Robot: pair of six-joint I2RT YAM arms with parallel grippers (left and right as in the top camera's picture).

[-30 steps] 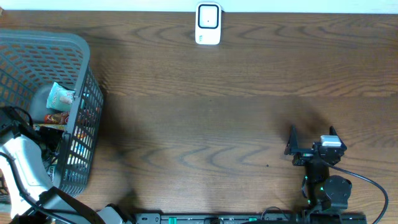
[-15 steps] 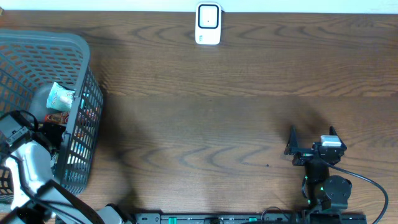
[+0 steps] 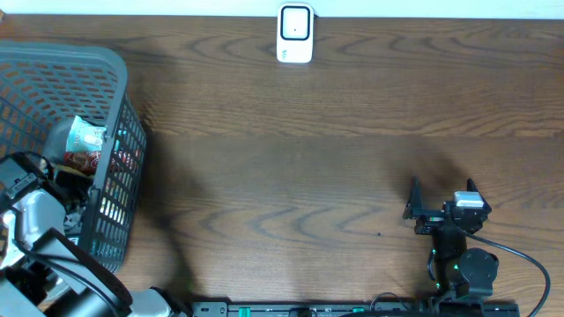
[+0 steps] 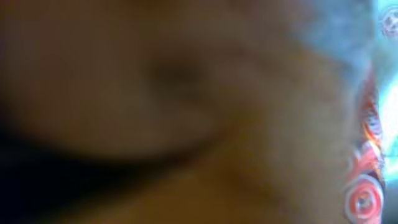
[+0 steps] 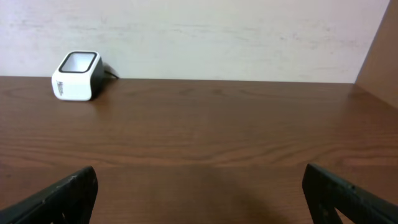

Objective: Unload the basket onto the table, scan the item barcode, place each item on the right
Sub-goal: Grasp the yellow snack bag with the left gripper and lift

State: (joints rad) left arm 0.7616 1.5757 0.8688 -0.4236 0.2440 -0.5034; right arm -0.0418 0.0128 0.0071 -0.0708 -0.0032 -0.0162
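Down in the basket [image 3: 62, 66] at the left end of the table [image 3: 308, 167], most of what matters is hidden from you. The left arm [image 3: 35, 220] leans over the near rim, partly cut off by the frame's edge. The left gripper [image 3: 70, 180] is buried among the goods behind the mesh wall, so you cannot tell whether its fingers are spread or pinching anything. Its wrist camera gives no help: nearly the whole view is a brown blur, with only a strip of teal and a red-and-white swirl of wrapping at the right edge.

Your right gripper [image 3: 441, 195] is held well up at the near right, well apart from everything, fingers spread wide with only bare wood between them. In its wrist view just the two dark tips show at the lower corners.

The scanner [image 3: 295, 33] stands at the far edge, white with a dark window.

Your items lie in the basket against its right wall. A teal packet [image 3: 85, 135], crumpled with pale print, lies on top. A red packet [image 3: 84, 161] lies just beside it toward you, part-covered by the gripper. Their print is too small to read.
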